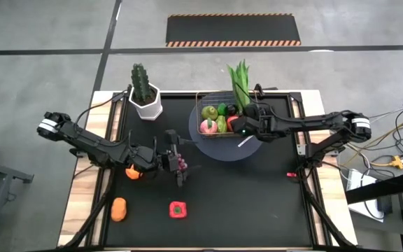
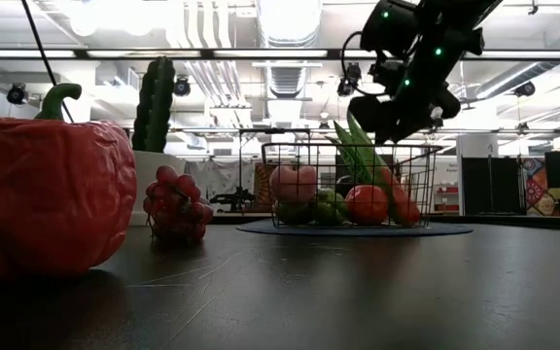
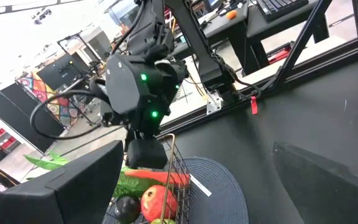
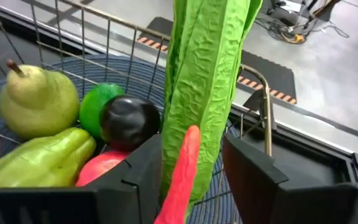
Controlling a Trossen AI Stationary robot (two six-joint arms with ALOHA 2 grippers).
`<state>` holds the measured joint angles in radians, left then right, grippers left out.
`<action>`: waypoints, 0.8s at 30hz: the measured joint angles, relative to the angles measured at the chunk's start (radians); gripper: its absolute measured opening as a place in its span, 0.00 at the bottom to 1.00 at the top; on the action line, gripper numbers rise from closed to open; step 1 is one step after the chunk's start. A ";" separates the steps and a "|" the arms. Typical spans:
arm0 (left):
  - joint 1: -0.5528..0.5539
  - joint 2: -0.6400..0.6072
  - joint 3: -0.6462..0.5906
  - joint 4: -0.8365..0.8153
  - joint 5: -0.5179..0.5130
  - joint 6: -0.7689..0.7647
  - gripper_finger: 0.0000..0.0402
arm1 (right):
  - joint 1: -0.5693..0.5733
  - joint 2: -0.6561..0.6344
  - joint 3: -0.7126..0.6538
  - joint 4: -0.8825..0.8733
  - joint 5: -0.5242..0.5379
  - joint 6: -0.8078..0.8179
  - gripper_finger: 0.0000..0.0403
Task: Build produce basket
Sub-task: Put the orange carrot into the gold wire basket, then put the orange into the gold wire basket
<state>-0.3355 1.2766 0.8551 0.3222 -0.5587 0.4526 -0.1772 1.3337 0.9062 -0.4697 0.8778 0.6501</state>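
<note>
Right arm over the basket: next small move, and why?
Probably lift the right tool straight up. Its fingers stand open around the long leafy green vegetable and slim red chilli, both already inside the coppery wire-mesh basket.

The red pepper (image 2: 47, 194) is cut off at the low view's left edge. From above, the right gripper (image 1: 244, 126) hides the basket's (image 1: 203, 100) right side.

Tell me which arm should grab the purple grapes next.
Left. The left gripper hovers right at the purple grapes, fingers open, while the right gripper is over the basket beside the long leafy green.
</note>
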 joint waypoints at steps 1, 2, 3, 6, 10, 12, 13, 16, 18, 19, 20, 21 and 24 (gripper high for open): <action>0.000 0.000 0.000 0.000 0.000 0.000 0.98 | 0.000 -0.010 0.000 0.000 -0.008 -0.006 0.40; 0.000 0.000 0.000 0.000 0.000 0.000 0.98 | 0.000 -0.022 0.000 0.000 -0.020 -0.008 0.41; 0.000 0.000 0.000 0.000 0.000 0.000 0.98 | 0.000 -0.034 0.000 0.000 -0.034 -0.014 0.42; 0.000 0.000 0.000 0.000 0.000 -0.001 0.98 | 0.002 -0.079 0.000 0.000 -0.082 -0.038 0.44; 0.000 0.000 -0.001 -0.001 0.000 -0.020 0.98 | 0.028 -0.155 0.000 0.001 -0.164 -0.071 0.44; 0.000 0.000 -0.004 -0.001 0.000 -0.028 0.98 | 0.056 -0.193 0.000 0.001 -0.194 -0.091 0.44; 0.000 0.000 -0.005 -0.001 0.000 -0.034 0.98 | 0.078 -0.211 0.000 0.001 -0.203 -0.104 0.44; 0.000 0.000 -0.010 -0.002 0.000 -0.065 0.98 | 0.164 -0.259 -0.003 0.005 -0.206 -0.150 0.44; 0.000 0.000 -0.011 -0.002 0.000 -0.092 0.98 | 0.230 -0.279 -0.010 0.004 -0.206 -0.177 0.44; 0.000 0.000 -0.011 -0.002 0.000 -0.109 0.98 | 0.265 -0.285 -0.015 0.005 -0.206 -0.195 0.44; 0.000 0.000 -0.011 -0.002 0.000 -0.126 0.98 | 0.299 -0.289 -0.022 0.009 -0.206 -0.203 0.44; 0.000 0.000 -0.011 -0.002 0.000 -0.143 0.98 | 0.335 -0.291 -0.030 0.012 -0.206 -0.213 0.44; 0.000 0.008 -0.013 0.000 0.000 -0.202 0.98 | 0.434 -0.290 -0.055 0.048 -0.207 -0.251 0.44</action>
<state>-0.3355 1.2850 0.8416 0.3218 -0.5586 0.2504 0.2563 1.0435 0.8515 -0.4217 0.6712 0.3988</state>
